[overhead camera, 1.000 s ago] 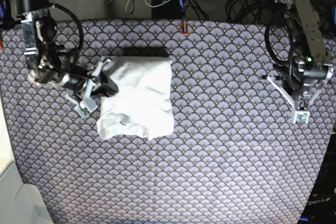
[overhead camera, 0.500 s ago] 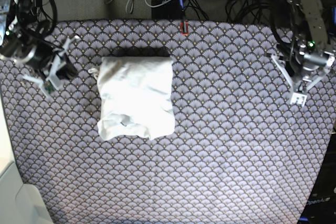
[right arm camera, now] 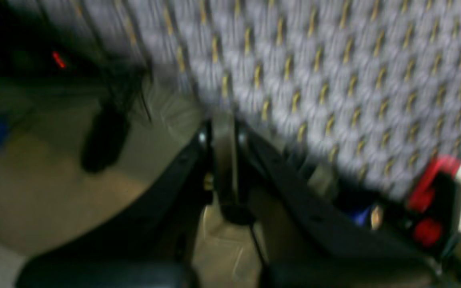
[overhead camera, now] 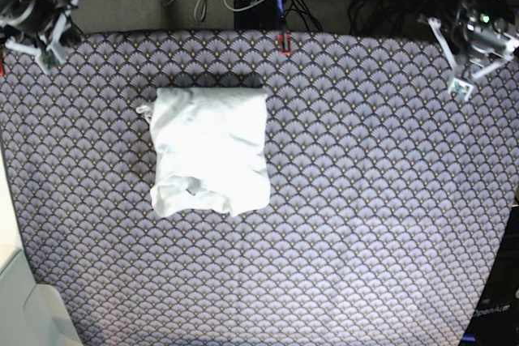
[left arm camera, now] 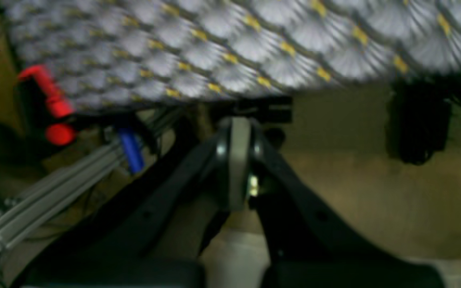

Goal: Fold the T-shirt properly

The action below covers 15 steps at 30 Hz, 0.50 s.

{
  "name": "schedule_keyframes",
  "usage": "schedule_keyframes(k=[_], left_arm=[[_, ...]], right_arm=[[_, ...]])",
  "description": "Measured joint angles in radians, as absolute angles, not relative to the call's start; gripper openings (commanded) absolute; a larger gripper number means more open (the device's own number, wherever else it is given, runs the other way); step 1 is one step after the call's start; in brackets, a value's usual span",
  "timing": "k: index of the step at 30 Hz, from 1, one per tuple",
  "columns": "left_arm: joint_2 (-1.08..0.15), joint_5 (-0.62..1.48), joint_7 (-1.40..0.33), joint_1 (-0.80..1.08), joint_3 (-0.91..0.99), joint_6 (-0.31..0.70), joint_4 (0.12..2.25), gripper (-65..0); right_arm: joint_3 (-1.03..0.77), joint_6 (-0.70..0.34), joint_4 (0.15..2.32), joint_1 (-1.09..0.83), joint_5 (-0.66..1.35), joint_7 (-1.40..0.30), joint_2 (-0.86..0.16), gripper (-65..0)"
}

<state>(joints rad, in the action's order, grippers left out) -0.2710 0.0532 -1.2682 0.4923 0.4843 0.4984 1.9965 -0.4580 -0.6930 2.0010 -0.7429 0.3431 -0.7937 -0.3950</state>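
Both grippers, left (overhead camera: 464, 79) and right (overhead camera: 50, 48), pressed together, empty, well apart from folded T-shirt (overhead camera: 210, 150); loose lower hem may spring open.

White T-shirt (overhead camera: 211, 150) on purple-grey, seemingly gold-flecked scallop-patterned cloth (overhead camera: 365, 200).

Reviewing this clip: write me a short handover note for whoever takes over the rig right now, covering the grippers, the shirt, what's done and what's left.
Left gripper: jaws shut, empty, raised at the far corner of the table, on the base view's right.
Right gripper: jaws shut, empty, at the opposite far corner.
Plain white short-sleeved T-shirt: lies folded into a compact rectangular bundle on the purple-grey scallop-patterned tablecloth, clear of both arms.
Done: the folding looks complete; nothing grips the shirt.
Left: probably nothing; the near edge is slightly rumpled and could be smoothed.
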Motion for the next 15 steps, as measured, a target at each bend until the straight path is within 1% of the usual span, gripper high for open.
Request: schedule_keyframes(k=[4,8,11,15], left_arm=[[-0.265,0.049,-1.185,0.614,0.482,0.493,1.988,-64.6],[-0.265,0.047,-1.126,0.642,0.482,0.491,1.916,-64.6],[-0.266,0.050,-1.081,0.641,0.482,0.494,1.816,-64.6],[-0.266,0.045,-0.970,0.642,0.481,0.495,1.681,-64.6]], right_arm=[[-0.469,-0.698,1.966,-0.796,0.209,-0.710,-0.318,-65.0],[-0.464,-0.701,1.878,-0.799,0.081,-0.671,-0.249,-65.0],[-0.464,-0.702,1.799,-0.789,0.033,-0.626,-0.220,-65.0],[-0.464,-0.699,1.686,-0.773,0.019,-0.578,-0.216,-65.0]])
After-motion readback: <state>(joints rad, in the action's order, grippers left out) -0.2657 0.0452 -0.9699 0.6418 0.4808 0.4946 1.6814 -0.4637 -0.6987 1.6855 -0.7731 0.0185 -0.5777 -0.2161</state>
